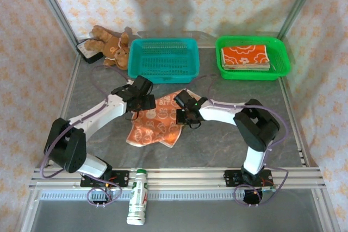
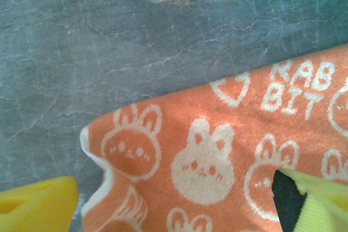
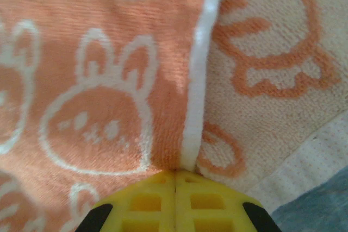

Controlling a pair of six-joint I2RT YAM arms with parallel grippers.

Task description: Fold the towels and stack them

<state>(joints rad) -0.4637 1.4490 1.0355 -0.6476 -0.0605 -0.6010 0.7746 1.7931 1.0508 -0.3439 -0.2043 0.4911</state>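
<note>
One pinch is all I have: right gripper (image 3: 175,175) clamped on the hem of the orange towel (image 1: 155,126) mid-table, left gripper (image 2: 175,188) spread above it, so lifting may skew the fold.

We note an orange towel (image 1: 155,126) with white prints, rumpled, on the grey table (image 1: 228,145) between the arms. The left gripper (image 1: 142,101) is over its far left edge and the right gripper (image 1: 184,114) over its right side. At the back, a teal basket (image 1: 163,74) sits in the centre. The green basket (image 1: 253,73) to the right holds folded towels (image 1: 246,57). A teddy bear (image 1: 111,46) is at back left. A bottle (image 1: 138,196) lies across the near rail.
</note>
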